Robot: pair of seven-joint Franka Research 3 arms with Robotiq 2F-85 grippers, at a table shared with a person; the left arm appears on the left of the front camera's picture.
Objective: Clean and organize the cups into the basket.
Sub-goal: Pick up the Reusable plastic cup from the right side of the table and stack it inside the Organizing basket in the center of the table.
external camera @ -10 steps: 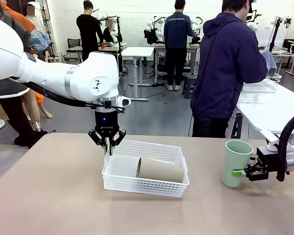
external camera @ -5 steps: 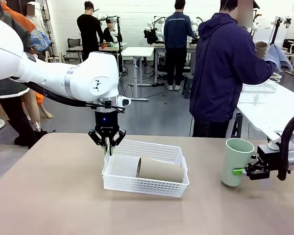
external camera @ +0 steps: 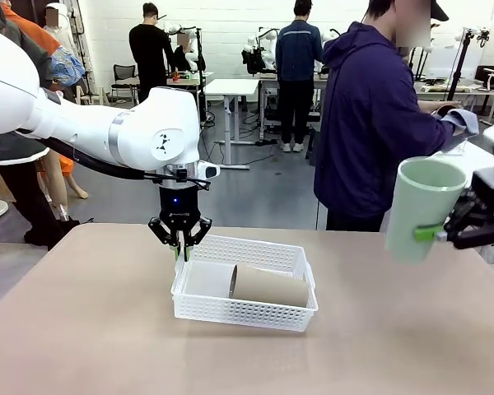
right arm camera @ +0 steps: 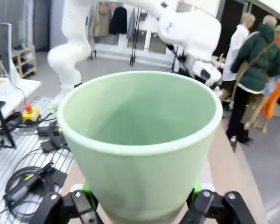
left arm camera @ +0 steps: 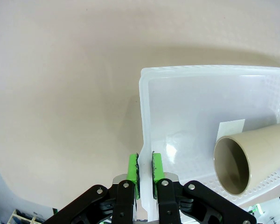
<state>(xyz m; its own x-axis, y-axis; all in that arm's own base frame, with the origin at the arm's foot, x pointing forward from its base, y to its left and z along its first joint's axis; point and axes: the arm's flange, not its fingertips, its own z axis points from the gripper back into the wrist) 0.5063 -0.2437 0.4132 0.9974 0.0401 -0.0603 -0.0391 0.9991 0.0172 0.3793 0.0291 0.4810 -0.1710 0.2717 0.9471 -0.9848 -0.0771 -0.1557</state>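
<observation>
A white mesh-sided basket [external camera: 199, 308] [left arm camera: 186, 74] sits mid-table with a tan cup [external camera: 270, 285] [left arm camera: 245, 158] lying on its side inside. My left gripper [external camera: 181, 247] [left arm camera: 145, 168] points down at the basket's left wall, its green pads shut on that rim. At the far right, my right gripper [external camera: 457, 230] holds a pale mint green cup [external camera: 421, 206] [right arm camera: 140, 140] upright by its side, lifted well above the table. In the right wrist view the green cup's open mouth faces the camera between the fingers [right arm camera: 196, 189].
A person in a dark blue jacket [external camera: 370, 115] stands at the table's far right edge, close behind the lifted cup. Bare tabletop [external camera: 82, 329] lies to the left and front of the basket.
The right gripper has lifted the green cup off the table, up and slightly right. The left gripper and basket have stayed still. The person still faces away from the table.
</observation>
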